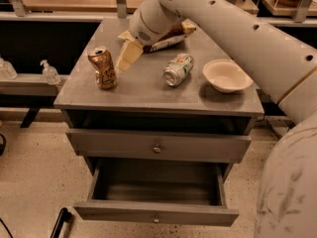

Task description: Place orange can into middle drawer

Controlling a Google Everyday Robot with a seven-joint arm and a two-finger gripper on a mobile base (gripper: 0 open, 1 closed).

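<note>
The orange can (pixel 102 67) stands upright on the left part of the grey cabinet top (pixel 148 90). My gripper (pixel 127 56) hangs low over the cabinet top just to the right of the can, a small gap apart from it, with nothing visibly held. The arm reaches in from the upper right. The middle drawer (pixel 156 216), the lower of the two fronts, is pulled open and its inside shows nothing in it. The upper drawer (pixel 157 148) is partly open.
A green-and-white silver can (pixel 178 69) lies on its side mid-top. A white bowl (pixel 226 76) sits at the right. A snack bag (pixel 171 36) lies at the back under the arm. Spray bottles (pixel 49 72) stand on a ledge at left.
</note>
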